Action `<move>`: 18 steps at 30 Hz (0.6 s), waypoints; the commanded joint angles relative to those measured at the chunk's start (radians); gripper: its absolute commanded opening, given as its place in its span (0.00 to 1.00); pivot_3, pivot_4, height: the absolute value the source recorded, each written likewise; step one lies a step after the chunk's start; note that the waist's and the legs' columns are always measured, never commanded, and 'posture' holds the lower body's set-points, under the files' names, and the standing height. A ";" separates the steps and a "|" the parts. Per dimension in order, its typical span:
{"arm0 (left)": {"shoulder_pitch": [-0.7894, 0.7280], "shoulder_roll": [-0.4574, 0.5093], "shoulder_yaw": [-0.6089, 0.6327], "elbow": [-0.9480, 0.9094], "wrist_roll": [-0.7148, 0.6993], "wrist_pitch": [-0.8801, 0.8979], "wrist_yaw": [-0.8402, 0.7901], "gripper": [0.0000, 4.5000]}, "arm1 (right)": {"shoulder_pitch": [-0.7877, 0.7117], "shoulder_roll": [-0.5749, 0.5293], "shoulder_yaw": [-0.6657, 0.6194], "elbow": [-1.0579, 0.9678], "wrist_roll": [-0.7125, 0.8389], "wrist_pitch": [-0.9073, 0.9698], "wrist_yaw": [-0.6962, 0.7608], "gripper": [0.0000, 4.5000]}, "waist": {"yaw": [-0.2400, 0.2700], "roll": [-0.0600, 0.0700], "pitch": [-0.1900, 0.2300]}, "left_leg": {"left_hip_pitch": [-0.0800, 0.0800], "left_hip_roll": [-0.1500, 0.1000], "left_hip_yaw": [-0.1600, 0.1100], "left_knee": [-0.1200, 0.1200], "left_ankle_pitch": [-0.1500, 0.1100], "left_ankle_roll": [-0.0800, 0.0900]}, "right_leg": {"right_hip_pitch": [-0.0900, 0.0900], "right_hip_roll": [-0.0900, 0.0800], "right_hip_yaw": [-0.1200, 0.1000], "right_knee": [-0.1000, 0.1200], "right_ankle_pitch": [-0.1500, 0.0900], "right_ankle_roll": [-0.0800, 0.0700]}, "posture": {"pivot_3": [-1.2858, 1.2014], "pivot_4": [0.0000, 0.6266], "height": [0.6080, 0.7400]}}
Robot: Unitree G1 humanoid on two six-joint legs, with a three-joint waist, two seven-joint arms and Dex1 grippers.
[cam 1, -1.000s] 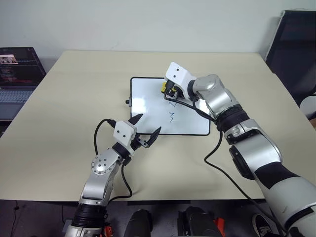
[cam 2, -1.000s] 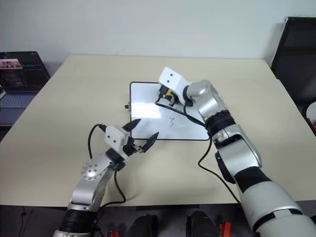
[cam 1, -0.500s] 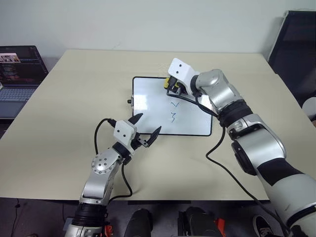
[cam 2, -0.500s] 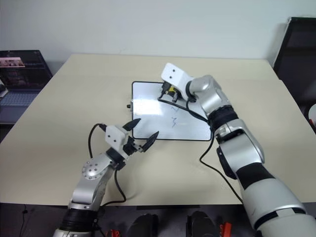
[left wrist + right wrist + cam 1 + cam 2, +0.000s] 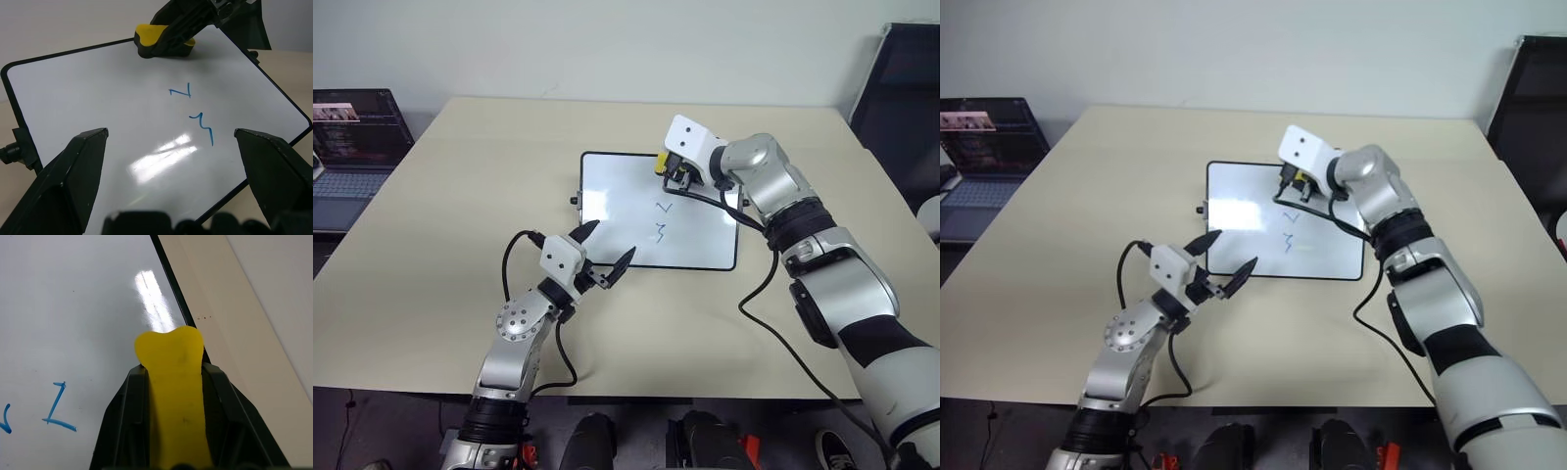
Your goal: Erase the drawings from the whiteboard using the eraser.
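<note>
The whiteboard lies flat in the middle of the table. Two small blue drawings remain near its centre, an angular mark and a squiggle; the left wrist view shows the same angular mark and squiggle. My right gripper is shut on the yellow eraser, pressing it on the board beside the far edge, just beyond the marks. In the right wrist view the eraser ends close to the black frame. My left gripper hangs open over the board's near left corner, holding nothing.
A laptop sits off the table's left side and a dark chair stands at the right. My right arm's black cable trails over the board's right edge. Bare tan table surrounds the board.
My right gripper has slid the eraser to the right along the board's far edge. The two blue marks look the same. My left gripper has stayed put.
</note>
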 commanded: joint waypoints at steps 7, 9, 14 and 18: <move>-0.007 -0.001 0.004 -0.063 -0.004 0.018 0.012 1.00 | 0.046 -0.061 0.012 -0.015 -0.028 0.026 0.017 0.24 | 0.009 0.000 0.000 | 0.000 0.000 0.000 0.000 0.000 0.000 | 0.001 0.000 0.000 0.000 0.000 0.000 | 0.52 0.24 1.00; -0.004 -0.002 0.004 -0.069 -0.003 0.023 0.014 1.00 | 0.053 -0.070 0.013 -0.022 -0.029 0.030 0.022 0.24 | 0.009 0.000 0.000 | 0.000 0.000 -0.001 0.001 0.000 0.000 | 0.001 0.000 -0.001 0.000 0.000 0.000 | 0.52 0.24 1.00; 0.001 -0.002 0.004 -0.080 -0.005 0.032 0.017 1.00 | 0.070 -0.091 0.013 -0.036 -0.031 0.039 0.031 0.24 | 0.009 0.000 0.000 | 0.000 0.000 -0.001 0.001 0.000 0.000 | 0.001 0.000 -0.001 0.001 0.000 0.000 | 0.52 0.24 1.00; 0.001 0.000 0.005 -0.082 -0.006 0.037 0.017 1.00 | 0.077 -0.097 0.012 -0.044 -0.030 0.045 0.034 0.24 | 0.009 0.000 0.000 | 0.001 0.000 -0.001 0.001 0.000 0.000 | 0.001 0.000 -0.001 0.000 0.000 0.000 | 0.52 0.24 1.00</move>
